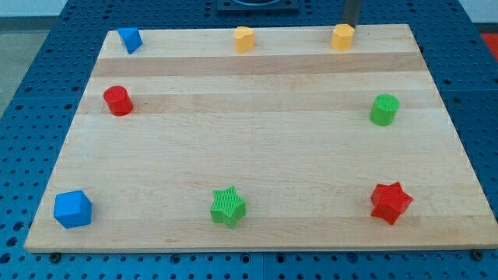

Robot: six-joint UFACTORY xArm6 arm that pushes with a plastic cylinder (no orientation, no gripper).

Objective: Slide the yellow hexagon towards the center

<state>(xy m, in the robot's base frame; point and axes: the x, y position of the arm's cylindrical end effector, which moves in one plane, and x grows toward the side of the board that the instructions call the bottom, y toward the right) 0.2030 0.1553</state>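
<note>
The yellow hexagon block (342,36) sits at the top edge of the pale wooden board (257,155), toward the view's right, well away from the middle. My tip (349,26) comes down at the block's upper right and appears to touch it; the rod carries no jaws, so nothing is there to part or close. To the view's left along the same edge lie a yellow heart-like block (245,39) and a tilted blue block (130,39). Lower down, a red cylinder (118,101) stands near the left edge and a green cylinder (384,110) near the right. Along the bottom are a blue cube-like block (73,208), a green star (228,206) and a red star (390,202).
</note>
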